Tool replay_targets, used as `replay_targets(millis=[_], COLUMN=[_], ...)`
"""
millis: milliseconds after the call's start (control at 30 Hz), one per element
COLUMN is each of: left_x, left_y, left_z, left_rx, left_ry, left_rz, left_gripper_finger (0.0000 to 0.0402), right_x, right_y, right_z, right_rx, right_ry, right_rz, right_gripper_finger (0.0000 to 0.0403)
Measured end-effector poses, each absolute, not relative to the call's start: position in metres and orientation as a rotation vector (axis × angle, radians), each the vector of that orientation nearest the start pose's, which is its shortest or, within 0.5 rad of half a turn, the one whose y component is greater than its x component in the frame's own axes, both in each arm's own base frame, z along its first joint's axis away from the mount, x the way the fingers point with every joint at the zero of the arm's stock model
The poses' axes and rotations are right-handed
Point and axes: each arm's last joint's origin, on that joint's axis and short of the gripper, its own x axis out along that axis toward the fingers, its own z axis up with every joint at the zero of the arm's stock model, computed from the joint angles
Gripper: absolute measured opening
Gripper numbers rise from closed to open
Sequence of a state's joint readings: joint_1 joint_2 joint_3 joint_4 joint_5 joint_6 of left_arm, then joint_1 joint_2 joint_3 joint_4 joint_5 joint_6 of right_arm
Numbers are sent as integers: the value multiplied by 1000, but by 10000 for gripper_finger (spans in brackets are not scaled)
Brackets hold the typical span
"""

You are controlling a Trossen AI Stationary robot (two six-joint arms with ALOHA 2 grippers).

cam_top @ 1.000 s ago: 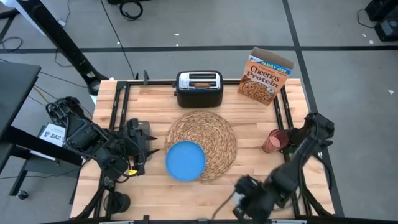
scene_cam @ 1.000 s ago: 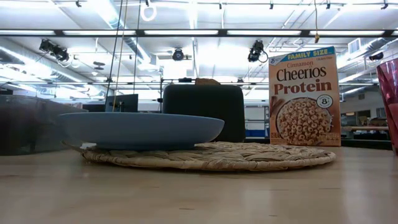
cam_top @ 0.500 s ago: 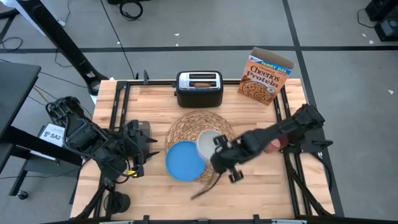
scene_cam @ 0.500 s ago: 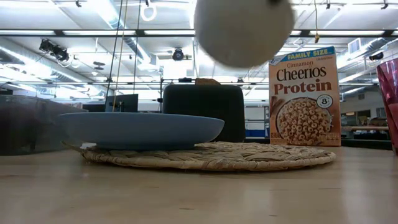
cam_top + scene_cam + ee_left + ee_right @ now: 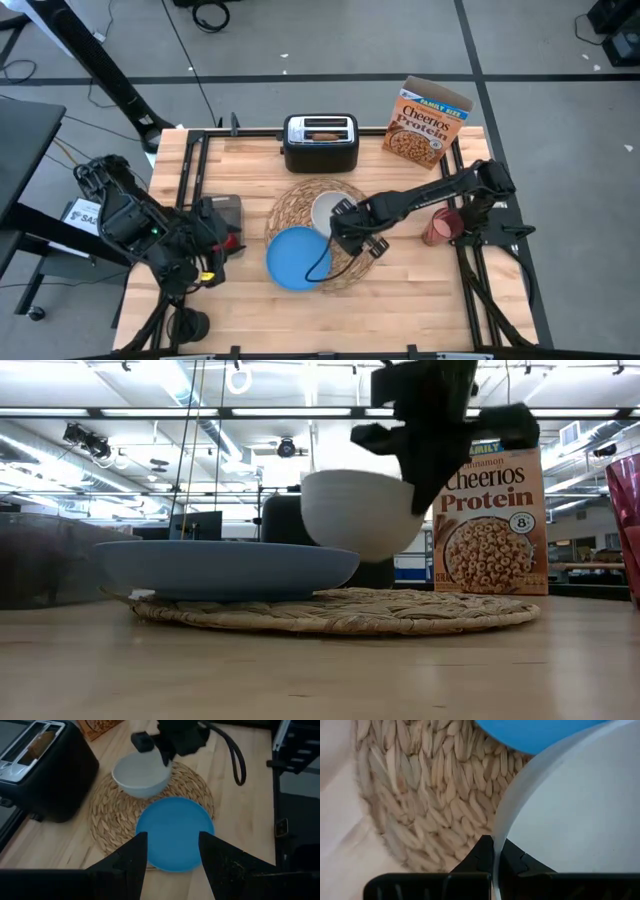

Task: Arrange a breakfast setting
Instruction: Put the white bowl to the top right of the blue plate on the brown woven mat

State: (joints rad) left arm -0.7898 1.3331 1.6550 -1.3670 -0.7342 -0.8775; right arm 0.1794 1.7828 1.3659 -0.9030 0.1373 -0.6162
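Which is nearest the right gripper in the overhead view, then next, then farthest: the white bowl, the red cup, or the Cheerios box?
Measured from the right gripper, which is shut on the bowl's rim over the placemat:
1. white bowl: held in the gripper, mid-table.
2. red cup: off the mat, toward the table's right edge.
3. Cheerios box: back right corner.

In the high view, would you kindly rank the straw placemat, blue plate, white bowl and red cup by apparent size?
1. Straw placemat
2. Blue plate
3. White bowl, held above the mat, so slightly enlarged
4. Red cup
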Motion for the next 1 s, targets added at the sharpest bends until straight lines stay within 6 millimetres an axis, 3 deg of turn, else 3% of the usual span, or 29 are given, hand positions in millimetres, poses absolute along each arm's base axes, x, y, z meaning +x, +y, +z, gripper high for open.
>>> replay_targets(millis=[233, 733, 1000], left_x=[166, 163, 164], left_y=[-140, -136, -136], left_z=[417, 418, 418], left_rx=[-117, -119, -121], left_ry=[689, 675, 671], left_rz=[271, 302, 306], left_gripper_finger=[183, 183, 183], right_x=[341, 337, 340], right_y=[51, 47, 47], right_z=[207, 193, 193], right_rx=[-830, -790, -806], right_ry=[1252, 1253, 1231], right_rz=[482, 481, 451], right_gripper_finger=[10, 18, 45])
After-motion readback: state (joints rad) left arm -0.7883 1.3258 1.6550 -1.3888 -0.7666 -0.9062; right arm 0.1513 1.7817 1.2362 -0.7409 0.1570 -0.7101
